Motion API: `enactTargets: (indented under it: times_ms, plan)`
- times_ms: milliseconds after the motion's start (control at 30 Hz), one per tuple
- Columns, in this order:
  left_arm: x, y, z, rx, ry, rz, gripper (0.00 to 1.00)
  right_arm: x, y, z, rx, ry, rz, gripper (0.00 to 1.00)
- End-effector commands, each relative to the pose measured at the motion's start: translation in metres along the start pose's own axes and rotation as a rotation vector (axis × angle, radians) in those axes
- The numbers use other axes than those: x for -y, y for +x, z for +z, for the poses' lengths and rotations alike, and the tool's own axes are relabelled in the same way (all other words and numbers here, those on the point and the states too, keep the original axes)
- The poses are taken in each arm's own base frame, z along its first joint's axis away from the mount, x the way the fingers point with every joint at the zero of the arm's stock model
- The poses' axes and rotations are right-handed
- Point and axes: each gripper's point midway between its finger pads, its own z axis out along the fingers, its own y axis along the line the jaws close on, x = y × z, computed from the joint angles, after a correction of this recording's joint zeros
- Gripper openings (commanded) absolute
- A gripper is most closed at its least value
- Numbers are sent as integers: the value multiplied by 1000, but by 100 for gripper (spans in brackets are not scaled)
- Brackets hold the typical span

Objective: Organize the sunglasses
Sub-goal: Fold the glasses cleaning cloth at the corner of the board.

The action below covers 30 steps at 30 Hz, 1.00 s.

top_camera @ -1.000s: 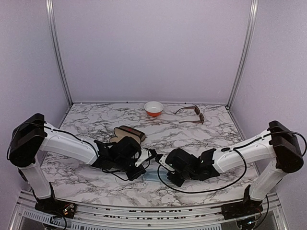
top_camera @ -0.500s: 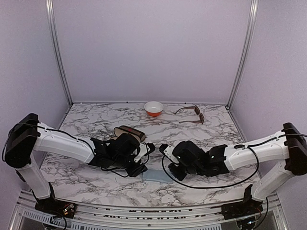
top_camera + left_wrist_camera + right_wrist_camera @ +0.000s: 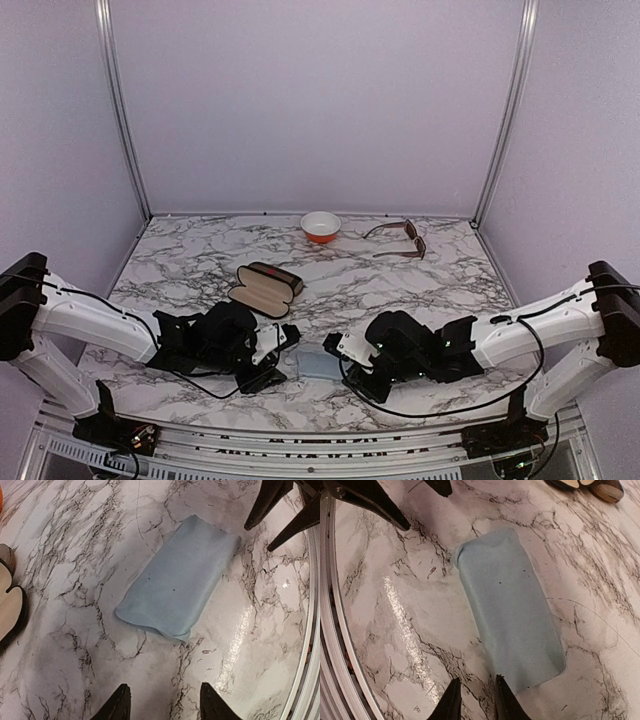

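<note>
Two robot arms work low over a folded blue cloth (image 3: 315, 362) at the near edge of a marble table (image 3: 200, 250), with the job of tidying the sunglasses apparently barely begun. The left gripper (image 3: 164, 689) hovers just short of one end of the cloth, its fingers spread and nothing between them. The right gripper (image 3: 477, 680) faces it from the other end, its fingers only narrowly parted and also empty, one tip just at the cloth's edge.

The brown sunglasses (image 3: 400, 240) lie at the back right of the table with their arms unfolded. They sit near a small orange-and-white bowl (image 3: 320, 226) and well apart from both grippers. An open case (image 3: 265, 288) sits left of centre, just beyond the left arm, showing its pale lining. From above it looks empty, though a thin pair inside would be hard to make out.

The black pair appears in none of the views, nor does a second case. On this evidence the brown pair has yet to be picked up, folded and stowed, and the case has yet to be shut. How the black pair stands cannot be judged.
</note>
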Motion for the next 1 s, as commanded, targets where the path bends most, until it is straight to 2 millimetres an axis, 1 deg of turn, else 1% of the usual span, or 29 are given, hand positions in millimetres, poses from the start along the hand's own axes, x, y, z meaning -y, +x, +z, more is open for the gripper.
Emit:
enactTargets:
  times_ms: [0, 67, 200, 467, 733, 800, 900, 967]
  plan:
    - [19, -15, 1, 77, 76, 9, 46, 0, 5, 10, -31, 19, -38, 22]
    - [23, -16, 4, 83, 84, 8, 45, 4, 10, 14, -52, 46, -43, 21]
    - [24, -16, 13, 83, 85, -15, 43, 11, 16, 20, -81, 84, -33, 19]
    - [26, -13, 24, 70, 90, -13, 42, 18, 25, 30, -134, 128, -19, 18]
    - [26, -12, 29, 66, 85, -10, 41, 22, 28, 31, -155, 156, -14, 17]
    - [27, -12, 32, 61, 89, -7, 41, 22, 29, 32, -161, 156, -13, 13]
    - [28, -10, 37, 52, 88, -6, 37, 21, 32, 35, -173, 153, -12, 3]
    - [25, -10, 39, 49, 65, -10, 36, 20, 32, 35, -175, 150, -13, 0]
